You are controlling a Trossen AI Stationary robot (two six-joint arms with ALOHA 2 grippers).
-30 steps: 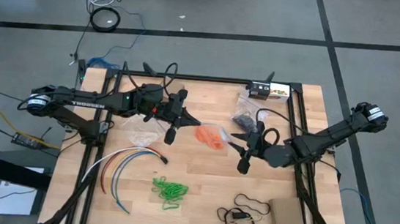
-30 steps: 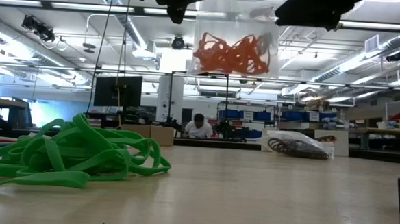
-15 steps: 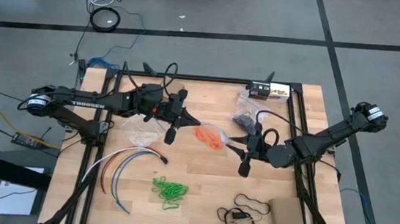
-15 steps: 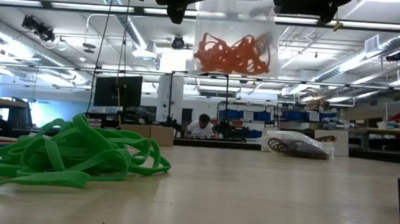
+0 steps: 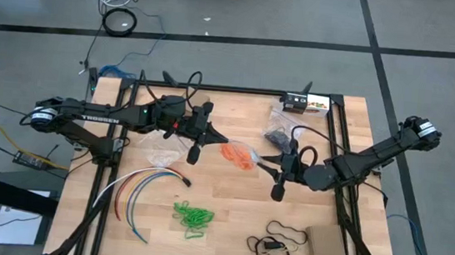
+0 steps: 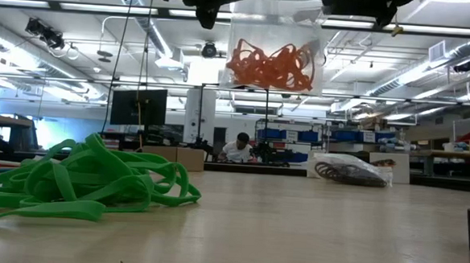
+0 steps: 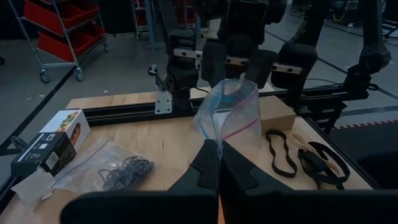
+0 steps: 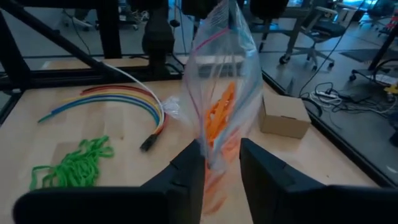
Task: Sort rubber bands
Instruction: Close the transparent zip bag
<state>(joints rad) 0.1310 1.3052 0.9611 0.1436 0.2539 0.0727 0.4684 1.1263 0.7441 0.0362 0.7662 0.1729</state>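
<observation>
A clear zip bag [image 5: 240, 155] with orange rubber bands [image 6: 272, 63] in it hangs in the air over the middle of the table, between my two grippers. My left gripper [image 5: 216, 139] is shut on the bag's left edge. My right gripper [image 8: 221, 163] stands open at the bag's right side, one finger on each face of the bag [image 8: 219, 106]. A heap of green rubber bands [image 5: 192, 216] lies loose on the table nearer the front. Dark rubber bands lie in a second clear bag [image 5: 277, 136] at the far right. My left gripper pinches the bag's near side edge [image 7: 217, 142] between its two fingers, close to the pink zip strip. The fingers come nearly level from the table's left. The bag stands upright and hangs clear of the table. Whether my right gripper's fingers [image 8: 194, 163] touch the bag, I cannot tell.
A fan of long coloured cables [image 5: 142, 185] lies at the front left. A black cord loop [image 5: 284, 232] and a small cardboard box [image 5: 325, 242] lie at the front right. A small printed box [image 5: 307, 104] sits at the far edge. The table's black frame rails run along its sides.
My right gripper's fingers have drawn closer together around the bag's right side, without leaving their place. The bag has stayed lifted clear in my left gripper.
</observation>
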